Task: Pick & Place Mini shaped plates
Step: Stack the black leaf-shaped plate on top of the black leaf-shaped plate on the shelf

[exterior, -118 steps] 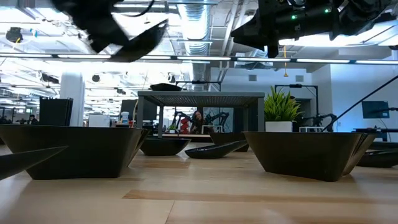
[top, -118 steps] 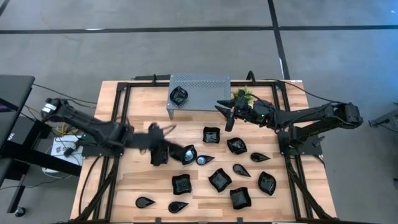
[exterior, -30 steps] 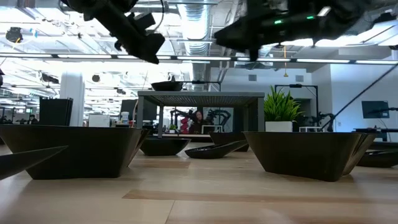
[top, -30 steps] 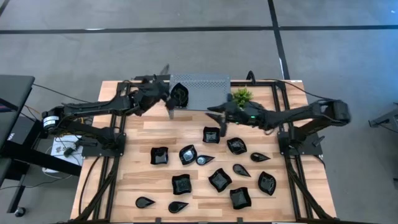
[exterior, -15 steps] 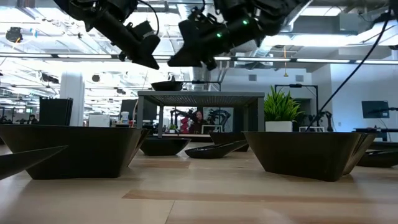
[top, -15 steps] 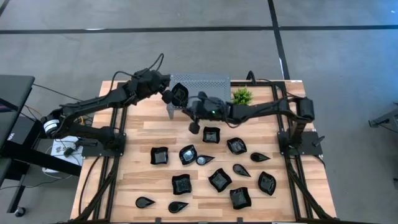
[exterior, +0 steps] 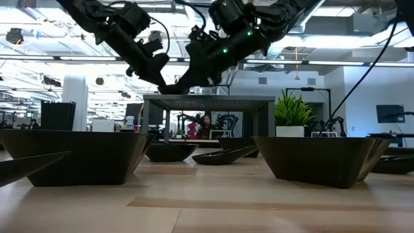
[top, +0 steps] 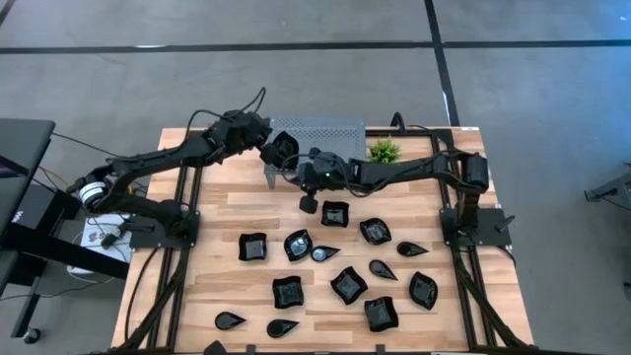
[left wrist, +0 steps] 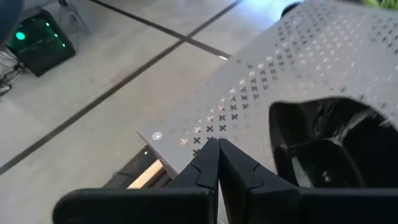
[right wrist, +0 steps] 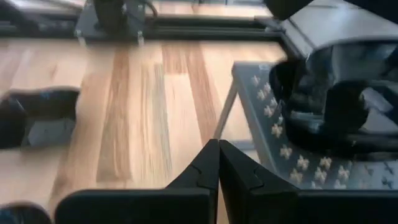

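Thirteen mini shaped plates lie on the wooden table across the lower half of the high view; a fourteenth sits on the perforated metal stand at upper centre. The right gripper reaches leftward to this stand, jaws fully closed, holding nothing. The left gripper meets it there, likewise closed and empty.

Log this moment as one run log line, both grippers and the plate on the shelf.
left gripper: shut, empty, over perforated metal shelf | right gripper: shut, empty, beside shelf | black plate: resting on shelf, not gripped
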Robot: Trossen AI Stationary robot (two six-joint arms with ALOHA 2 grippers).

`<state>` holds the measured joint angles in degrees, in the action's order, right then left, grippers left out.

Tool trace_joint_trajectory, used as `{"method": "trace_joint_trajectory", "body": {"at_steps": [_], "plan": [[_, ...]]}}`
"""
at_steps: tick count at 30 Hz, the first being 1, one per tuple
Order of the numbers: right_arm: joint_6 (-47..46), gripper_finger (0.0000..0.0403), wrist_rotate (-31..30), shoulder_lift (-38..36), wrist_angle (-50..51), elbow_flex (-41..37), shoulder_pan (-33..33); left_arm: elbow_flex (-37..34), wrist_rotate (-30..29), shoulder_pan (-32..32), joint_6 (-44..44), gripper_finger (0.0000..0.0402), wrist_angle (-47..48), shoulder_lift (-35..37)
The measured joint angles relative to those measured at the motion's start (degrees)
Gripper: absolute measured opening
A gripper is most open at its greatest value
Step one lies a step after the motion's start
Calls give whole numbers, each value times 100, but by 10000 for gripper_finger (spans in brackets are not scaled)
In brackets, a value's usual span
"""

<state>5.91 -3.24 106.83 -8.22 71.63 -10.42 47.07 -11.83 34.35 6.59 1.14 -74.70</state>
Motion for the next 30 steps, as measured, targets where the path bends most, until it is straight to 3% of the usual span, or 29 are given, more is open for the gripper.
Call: {"method": "trace_joint_trajectory", "body": {"at_steps": [24,27,30], "plan": [[20,0,45,48,-248,14,-391,0,352,-364,-4,6,25,-155],[26,0,45,48,-248,14,-395,-1,225,-569,-2,6,54,-98],[61,0,45,48,-249,14,-377,-2,-266,-817,1,5,51,137]]}}
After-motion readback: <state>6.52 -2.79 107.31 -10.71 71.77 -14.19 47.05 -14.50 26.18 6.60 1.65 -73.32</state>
